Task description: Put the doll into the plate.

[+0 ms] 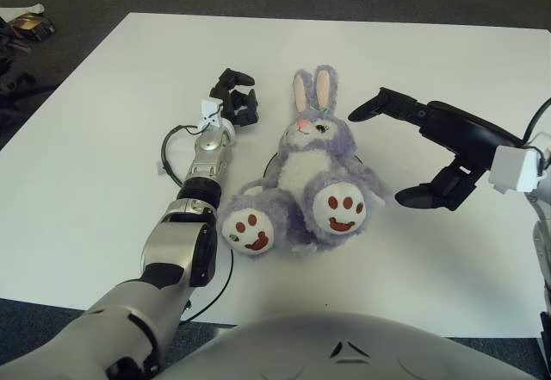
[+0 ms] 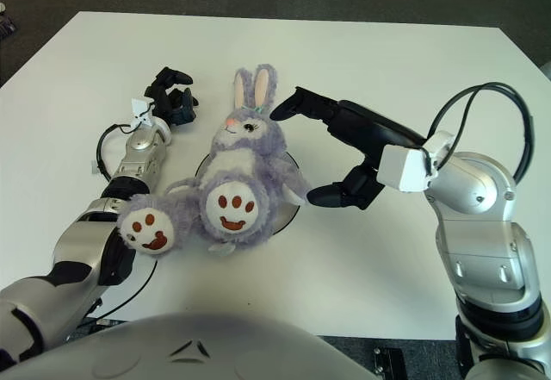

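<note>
So the doll [image 1: 306,177], a purple bunny with a white belly, is lying on its back on the plate [image 2: 288,212] in the middle of the white bench [image 1: 103,121]. Most of the plate is hidden under it; you only catch a thin arc of rim poking out next to its hips. Ears point away from the robot, both feet stick toward it with the brown paw prints facing up. The foot nearer the left arm hangs out past the plate rim over the bench.

The right hand [image 2: 331,152] is just off the doll's side, not touching it. Its fingers are spread wide and holding nothing: one long finger [image 2: 297,102] reaches up near the bunny's head and ears, another [image 2: 327,195] sits lower near its hip.

The left hand [image 1: 234,104] shows on the doll's other side, level with the ears and a bit apart from them, black fingers curled in and gripping nothing. A black cable [image 1: 172,143] loops beside that wrist.
</note>
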You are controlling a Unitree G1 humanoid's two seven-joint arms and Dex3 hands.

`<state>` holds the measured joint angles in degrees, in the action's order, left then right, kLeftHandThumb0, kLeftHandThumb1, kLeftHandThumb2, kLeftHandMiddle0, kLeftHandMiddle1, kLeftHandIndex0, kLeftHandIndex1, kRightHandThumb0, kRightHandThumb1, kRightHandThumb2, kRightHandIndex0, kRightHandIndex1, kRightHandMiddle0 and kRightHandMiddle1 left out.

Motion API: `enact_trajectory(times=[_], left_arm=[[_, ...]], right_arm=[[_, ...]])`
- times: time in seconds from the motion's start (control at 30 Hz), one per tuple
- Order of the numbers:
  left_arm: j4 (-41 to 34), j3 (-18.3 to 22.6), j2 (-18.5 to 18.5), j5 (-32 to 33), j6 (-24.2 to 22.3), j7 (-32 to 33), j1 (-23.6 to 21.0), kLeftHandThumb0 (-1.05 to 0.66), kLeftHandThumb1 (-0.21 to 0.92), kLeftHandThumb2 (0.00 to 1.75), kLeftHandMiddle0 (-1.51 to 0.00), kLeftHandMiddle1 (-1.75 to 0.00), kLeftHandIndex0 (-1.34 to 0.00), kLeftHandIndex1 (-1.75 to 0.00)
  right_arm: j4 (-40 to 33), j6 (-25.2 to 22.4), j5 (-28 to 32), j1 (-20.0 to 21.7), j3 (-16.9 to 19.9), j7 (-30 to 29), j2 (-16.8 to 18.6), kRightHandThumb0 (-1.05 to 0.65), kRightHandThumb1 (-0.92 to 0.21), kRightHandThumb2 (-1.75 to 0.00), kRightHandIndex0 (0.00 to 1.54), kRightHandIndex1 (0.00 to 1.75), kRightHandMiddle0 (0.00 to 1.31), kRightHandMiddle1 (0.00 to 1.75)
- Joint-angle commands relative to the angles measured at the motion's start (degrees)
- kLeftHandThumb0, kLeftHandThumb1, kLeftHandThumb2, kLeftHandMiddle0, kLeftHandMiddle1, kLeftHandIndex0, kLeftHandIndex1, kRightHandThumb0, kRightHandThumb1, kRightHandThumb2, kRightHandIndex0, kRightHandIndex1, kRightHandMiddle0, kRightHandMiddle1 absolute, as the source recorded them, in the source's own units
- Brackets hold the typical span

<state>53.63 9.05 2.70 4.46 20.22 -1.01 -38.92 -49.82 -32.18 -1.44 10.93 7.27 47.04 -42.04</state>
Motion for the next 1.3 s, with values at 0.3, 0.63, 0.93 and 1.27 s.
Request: enact_trajectory(times=[0.3,0.63,0.93,1.27], left_arm=[[3.29,0.29,0.21,0.71,-0.34,-1.18,-0.78,-0.01,0.31,1.33,-0.5,-1.75,-0.49,-1.74],[4.04,-0.29,0.44,-0.01,0.75,-1.1,-0.78,-0.01,0.31,1.33,-0.5,-1.75,-0.49,-1.74],[3.45,-0.89,0.33,-1.02,1.01,-0.53,-0.34,-0.01,0.31,1.33,-0.51,-1.75,-0.5,-1.74],[2.99,-0.73,0.11,-0.8,1.08,-0.41,-0.06,-0.01,0.31,1.33,-0.51,-1.75,-0.5,-1.74]], right_arm=[[12.39,11.41,6.89,0.34,5.86,-2.66,1.6,-0.48,-0.24,-1.03,0.17,0.35,0.0,0.95],[16.51,14.83,13.16,-0.35,7.33,-5.86,5.2,-0.46,-0.19,-1.06,0.2,0.46,0.0,1.09],[15.49,6.24,14.29,-1.87,7.41,-10.95,5.37,-0.27,-0.12,-1.19,0.13,0.48,0.0,1.13],[13.72,-3.93,16.53,0.05,8.04,-17.74,7.2,0.07,-0.02,-1.4,0.08,0.54,0.0,1.15]])
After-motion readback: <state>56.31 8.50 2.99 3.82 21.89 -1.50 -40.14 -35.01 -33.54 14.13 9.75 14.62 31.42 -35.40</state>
